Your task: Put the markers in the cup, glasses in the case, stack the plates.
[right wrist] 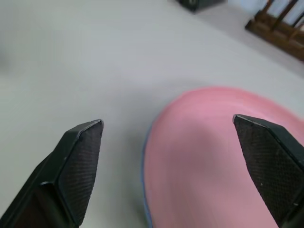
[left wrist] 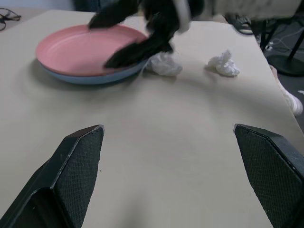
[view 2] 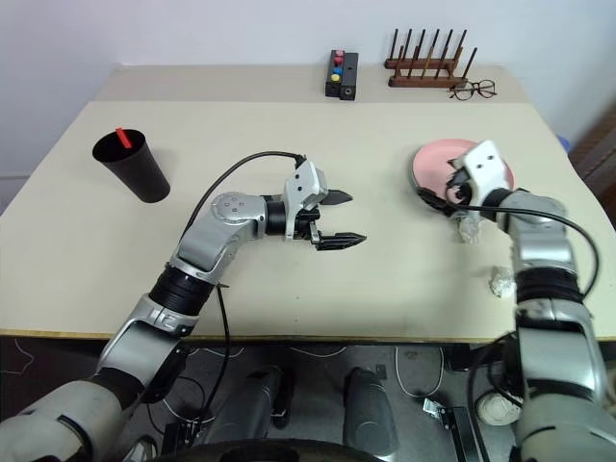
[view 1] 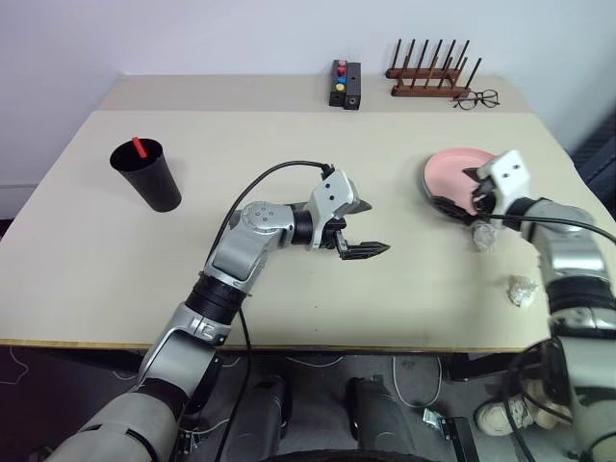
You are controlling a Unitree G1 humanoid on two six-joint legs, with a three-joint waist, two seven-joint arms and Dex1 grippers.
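- Pink plate stacked on the blue plate, at the table's right side.
- Right gripper spread wide over the pink plate's rim, grasping nothing.
- Left gripper spread wide above mid-table, empty.
- Marker standing in the black cup, far left.
- Two crumpled paper wads beside the plates.

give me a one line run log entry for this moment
plates: pink plate stacked on blue plate | marker in cup | left gripper open, empty | right gripper open at plates
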